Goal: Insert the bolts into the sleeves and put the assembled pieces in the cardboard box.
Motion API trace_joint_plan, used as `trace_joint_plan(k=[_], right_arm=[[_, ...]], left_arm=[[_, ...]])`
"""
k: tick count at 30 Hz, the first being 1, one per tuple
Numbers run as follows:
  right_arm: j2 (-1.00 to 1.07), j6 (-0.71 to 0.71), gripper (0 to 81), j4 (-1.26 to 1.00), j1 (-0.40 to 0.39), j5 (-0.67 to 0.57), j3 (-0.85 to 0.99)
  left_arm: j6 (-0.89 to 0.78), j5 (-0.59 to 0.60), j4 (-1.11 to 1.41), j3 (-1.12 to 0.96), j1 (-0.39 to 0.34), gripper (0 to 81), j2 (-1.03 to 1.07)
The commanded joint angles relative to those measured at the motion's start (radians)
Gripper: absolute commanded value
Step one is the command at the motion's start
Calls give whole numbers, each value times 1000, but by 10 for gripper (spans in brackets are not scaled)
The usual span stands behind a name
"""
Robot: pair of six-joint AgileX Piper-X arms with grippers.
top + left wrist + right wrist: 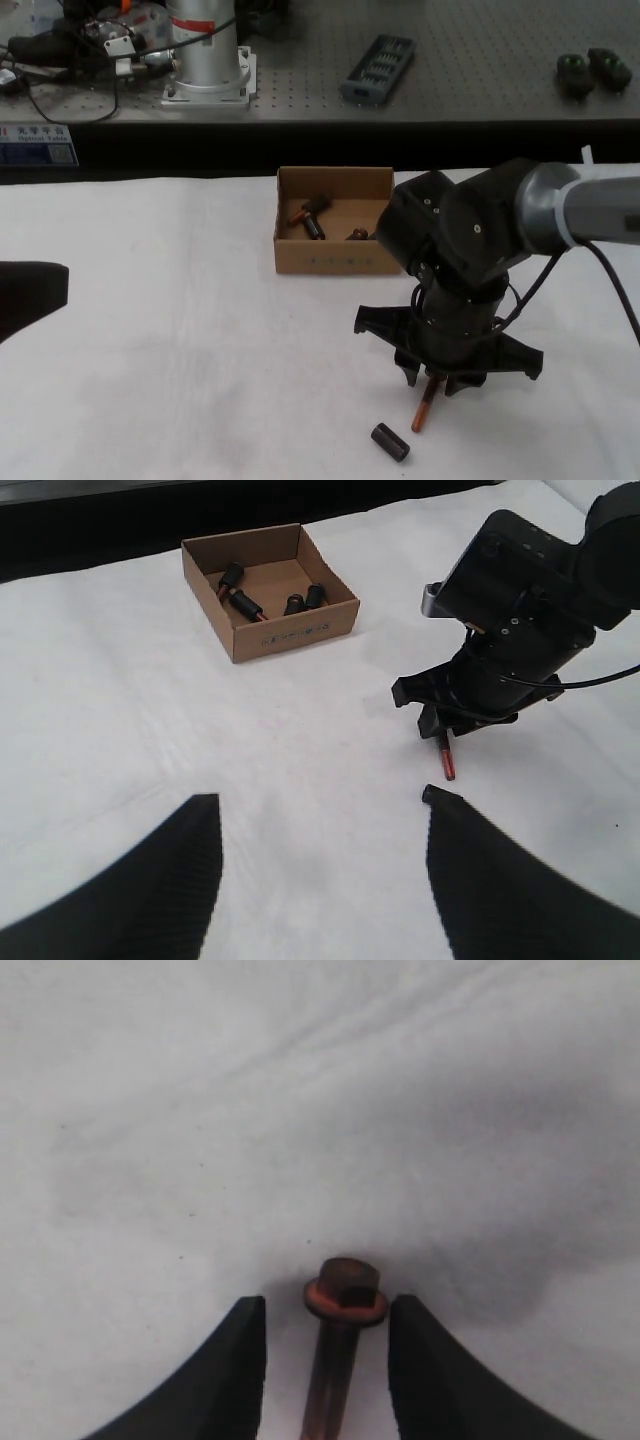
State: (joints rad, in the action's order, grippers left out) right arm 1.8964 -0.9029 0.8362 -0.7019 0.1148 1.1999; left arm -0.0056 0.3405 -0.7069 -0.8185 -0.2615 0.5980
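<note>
**Nearly gripped: bolt pickup in front of the box**

Evidently the bolt pickup is the step in hand. Several assembled pieces (312, 215) lie inside the box (330, 262). One bolt (424, 408) lies on the worktop (150, 350) well in front of the box, with a sleeve (391, 442) just beside it, farther from the box. The right jaws straddle the bolt's shank, narrow but seemingly not clamped. The left jaws gape wide, holding nothing, well apart from the box. Next, I judge, the right jaws should close and lift, and the left take the sleeve for end-to-end alignment.
</note>
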Motion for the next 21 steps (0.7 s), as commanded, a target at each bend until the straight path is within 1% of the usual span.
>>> trace_joint_plan(k=[1,6,15,19,20,21], right_arm=[[8,-1,301,-9,-3,-14,0],[8,-1,290,-9,-3,-20,0],[8,-1,58,-10,-3,-42,0],[8,6,5,-10,-3,-74,0],[8,16,4,-10,-3,-81,0],[8,40,20,-10,-3,-92,0]], left_arm=[[-18,10,4,-7,2,439,6],[-18,10,4,-7,2,439,6],[-6,3,4,-7,2,439,6],[19,2,4,-7,2,439,6],[25,2,4,-7,2,439,6],[38,2,4,-7,2,439,6]])
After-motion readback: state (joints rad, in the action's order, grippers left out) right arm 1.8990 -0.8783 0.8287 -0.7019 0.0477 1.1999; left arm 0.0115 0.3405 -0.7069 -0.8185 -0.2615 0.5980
